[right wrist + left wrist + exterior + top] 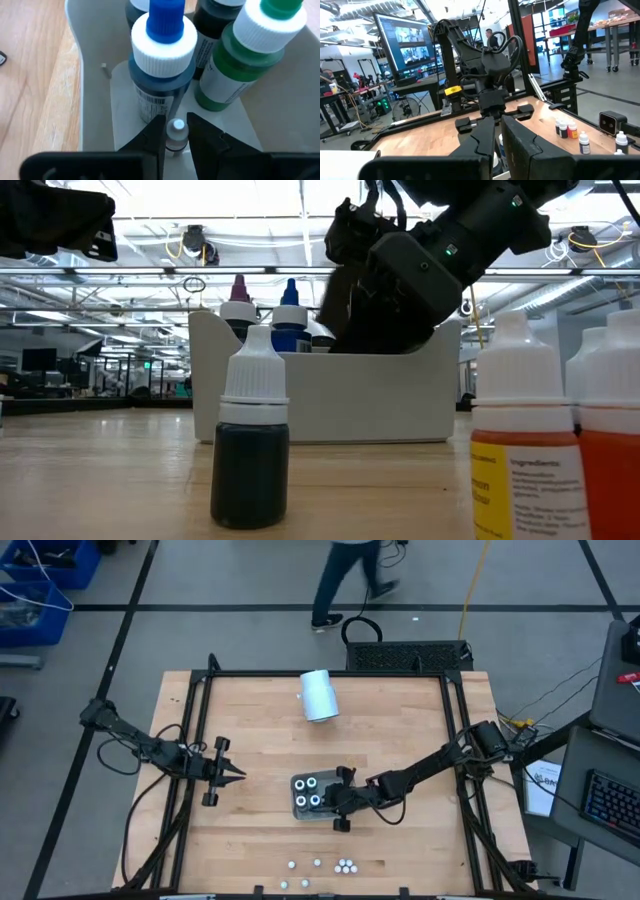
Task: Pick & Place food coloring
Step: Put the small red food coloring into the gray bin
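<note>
You are mid-placement: the right gripper (176,134) loosely brackets a small white-capped food coloring bottle (175,131) inside the grey rectangular tray (300,808) (6 o'clock of the pale-blue cylinder (319,695)), so next open fully and lift clear.

Yellow bottle (520,480) label — "Ingredients:" readable, rest illegible.

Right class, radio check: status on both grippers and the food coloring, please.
Right gripper over the tray, fingers around a small white-capped bottle. Left gripper parked left of the tray. Blue-capped bottle and green-capped bottle crowd close ahead.
</note>
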Motion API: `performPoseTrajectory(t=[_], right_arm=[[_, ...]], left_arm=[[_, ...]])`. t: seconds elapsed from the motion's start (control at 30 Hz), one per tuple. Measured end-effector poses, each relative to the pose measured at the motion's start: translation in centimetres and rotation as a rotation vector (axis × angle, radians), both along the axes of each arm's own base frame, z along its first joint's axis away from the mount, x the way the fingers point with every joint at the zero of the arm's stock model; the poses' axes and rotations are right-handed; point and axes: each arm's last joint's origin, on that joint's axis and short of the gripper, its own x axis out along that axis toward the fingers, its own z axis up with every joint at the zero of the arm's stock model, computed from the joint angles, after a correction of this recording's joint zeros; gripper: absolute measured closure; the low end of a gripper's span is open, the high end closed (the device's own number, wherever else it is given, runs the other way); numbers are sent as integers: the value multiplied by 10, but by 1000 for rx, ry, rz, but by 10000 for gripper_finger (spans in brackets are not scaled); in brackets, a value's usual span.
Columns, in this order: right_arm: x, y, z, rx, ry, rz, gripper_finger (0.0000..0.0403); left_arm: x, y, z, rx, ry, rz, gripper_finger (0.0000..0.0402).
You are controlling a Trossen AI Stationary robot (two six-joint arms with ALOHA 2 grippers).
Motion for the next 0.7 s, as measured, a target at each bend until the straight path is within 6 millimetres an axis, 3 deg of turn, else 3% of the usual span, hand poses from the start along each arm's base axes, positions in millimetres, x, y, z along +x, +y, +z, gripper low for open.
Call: performPoseTrajectory(t=[0.4,0.7], right_arm=[[-1,0,2,-9,-1,10,284],[-11,-3,44,-20,-79,39,282]], left_arm=[[0,0,0,-1,1,0,360],[0,0,0,-2,2,-1,360]])
